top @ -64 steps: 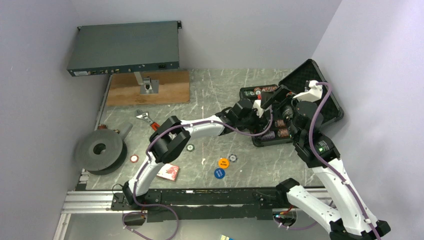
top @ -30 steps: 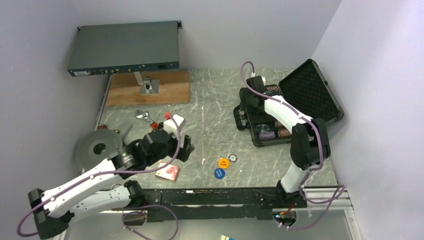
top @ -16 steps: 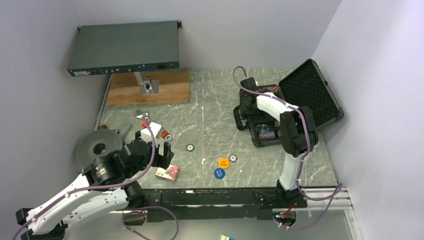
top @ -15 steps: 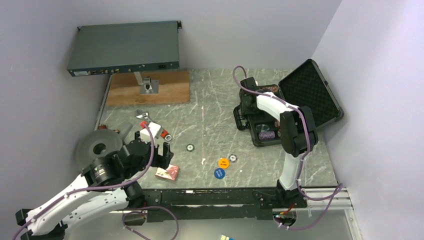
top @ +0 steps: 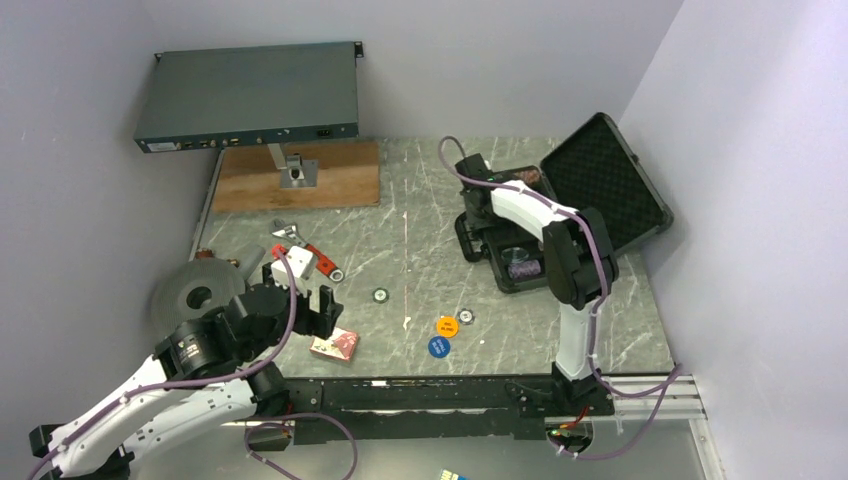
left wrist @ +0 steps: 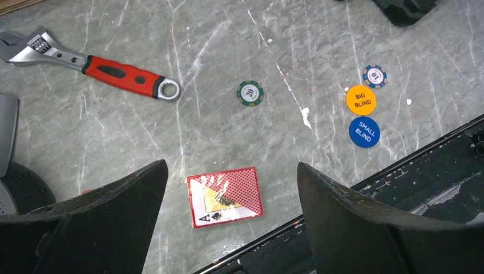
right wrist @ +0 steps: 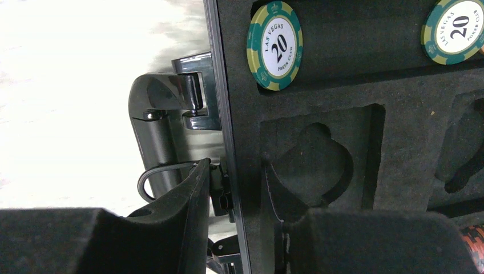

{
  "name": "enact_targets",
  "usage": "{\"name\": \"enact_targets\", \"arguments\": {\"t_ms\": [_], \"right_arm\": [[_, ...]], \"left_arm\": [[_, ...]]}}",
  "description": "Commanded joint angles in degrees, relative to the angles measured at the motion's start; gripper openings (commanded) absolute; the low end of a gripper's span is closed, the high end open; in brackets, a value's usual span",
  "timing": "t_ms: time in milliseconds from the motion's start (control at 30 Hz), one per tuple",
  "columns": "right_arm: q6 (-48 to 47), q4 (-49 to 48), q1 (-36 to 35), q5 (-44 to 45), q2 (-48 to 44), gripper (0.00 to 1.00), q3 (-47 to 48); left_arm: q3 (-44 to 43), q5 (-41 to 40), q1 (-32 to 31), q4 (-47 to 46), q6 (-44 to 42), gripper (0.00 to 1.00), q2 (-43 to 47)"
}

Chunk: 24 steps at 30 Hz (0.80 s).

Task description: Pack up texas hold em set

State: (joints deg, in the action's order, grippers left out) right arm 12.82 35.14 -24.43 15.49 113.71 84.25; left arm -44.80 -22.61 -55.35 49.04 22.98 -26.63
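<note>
Five loose pieces: red card deck [left wrist: 224, 196], green chip [left wrist: 250, 93], striped chip [left wrist: 374, 76], orange disc [left wrist: 361, 100] and blue disc [left wrist: 364, 132] lie flat on the near tabletop [left wrist: 228, 45].
Handling: probably light, thin and slippery; I'd pinch the deck by its edges.
Left gripper [left wrist: 231, 165]: wide, empty, above the deck.
Room: base rail [left wrist: 399, 171] just nearside; wrench [left wrist: 120, 75] far-left.
Case [top: 600, 185]: far right, open, stiff, probably heavy.
Right gripper [right wrist: 251, 194]: narrow, pinching its left wall.

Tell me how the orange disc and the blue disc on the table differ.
The orange disc reads BIG BLIND; the blue disc reads SMALL BLIND. The blue disc lies nearer the front edge of the table than the orange disc. Both are round, about equal in size, and lie flat, close together.
</note>
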Motion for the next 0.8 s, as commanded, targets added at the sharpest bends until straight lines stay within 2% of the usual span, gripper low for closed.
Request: {"name": "enact_targets", "arguments": {"t_ms": [0,400,667,733,767], "right_arm": [[1.1,-3.6,-9.7,-12.8,3.0,0.00,4.3],[7.1,-4.8,-22.2,-20.0,8.6,0.00,17.2],[7.4,-3.6,-24.2,-19.5,10.2,0.00,19.9],[7.2,-3.6,-24.2,-18.3,8.9,0.05,18.9],[6.9,-3.7,-24.2,-17.9,8.1,0.11,18.4]], "left_arm": [[-0.4,-1.1,0.1,-1.1,-1.2,0.90,0.9],[-0.4,-1.7,0.0,-1.0,-0.9,0.89,1.1],[-0.3,-1.8,0.1,-0.9,-0.9,0.89,1.2],[-0.3,-1.7,0.0,-1.0,-0.9,0.90,1.5],[-0.3,-1.6,0.1,-1.1,-1.0,0.90,1.6]]}}
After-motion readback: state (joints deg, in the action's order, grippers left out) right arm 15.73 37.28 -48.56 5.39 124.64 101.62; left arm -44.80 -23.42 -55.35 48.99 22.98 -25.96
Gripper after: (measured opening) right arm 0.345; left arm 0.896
